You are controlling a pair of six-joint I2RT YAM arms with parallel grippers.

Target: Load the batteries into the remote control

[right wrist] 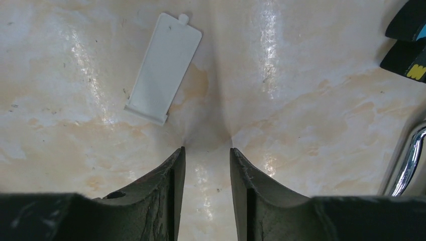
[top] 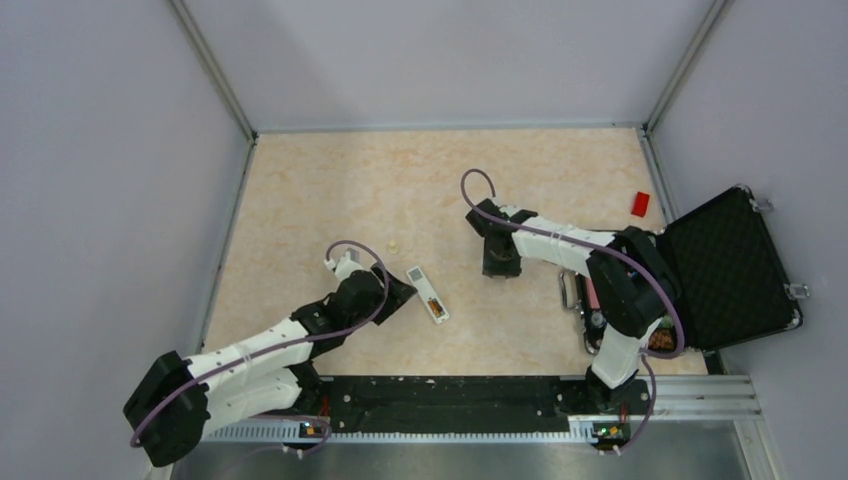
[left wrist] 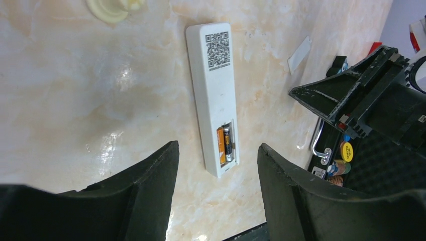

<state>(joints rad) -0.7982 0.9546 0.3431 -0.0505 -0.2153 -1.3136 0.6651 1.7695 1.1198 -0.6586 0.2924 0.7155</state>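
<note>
The white remote control [left wrist: 211, 85] lies back up on the table, QR label at its far end. Its recess is uncovered and holds the two batteries [left wrist: 225, 144] side by side, one showing orange and one black. In the top view the remote [top: 428, 293] lies just right of my left gripper [top: 397, 290]. My left gripper [left wrist: 217, 145] is open and empty, its jaws spread wide on either side of the remote's near end, above it. My right gripper [right wrist: 207, 149] is open with a narrow gap and empty, low over bare table. The loose white battery cover [right wrist: 162, 68] lies ahead and left of it.
An open black case [top: 730, 265] with small items stands at the right, its chrome handle [right wrist: 409, 160] near my right gripper. A red piece [top: 640, 204] lies at the back right. A small cream lump [top: 393, 246] lies behind the remote. The cover also shows in the left wrist view [left wrist: 300, 54].
</note>
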